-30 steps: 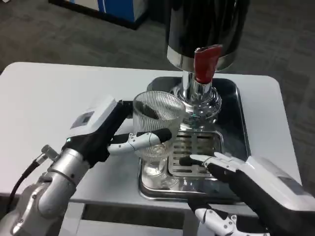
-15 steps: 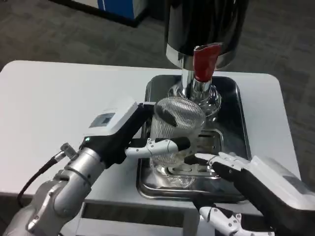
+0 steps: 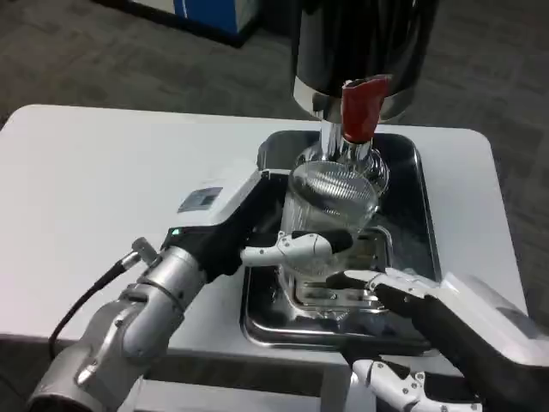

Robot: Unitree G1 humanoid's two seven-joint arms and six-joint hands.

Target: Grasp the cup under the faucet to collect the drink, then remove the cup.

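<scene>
A clear ribbed glass cup (image 3: 330, 206) is held by my left hand (image 3: 257, 232), whose fingers wrap its lower part. The cup hangs over the drip grate (image 3: 364, 257) of a shiny metal tray (image 3: 403, 172), just below and slightly left of the dispenser's chrome spout with its red tap handle (image 3: 360, 107). The cup looks empty. My right hand (image 3: 429, 300) lies at the tray's near right edge, fingers spread toward the grate, holding nothing.
The tall black and chrome drink dispenser (image 3: 360, 51) stands at the back of the tray. The white table (image 3: 103, 197) extends to the left. Dark carpet and a blue box (image 3: 206, 13) lie beyond the table.
My left hand has carried the cup to the right and toward the dispenser, from the tray's left side to under the spout. The right hand has barely moved.
</scene>
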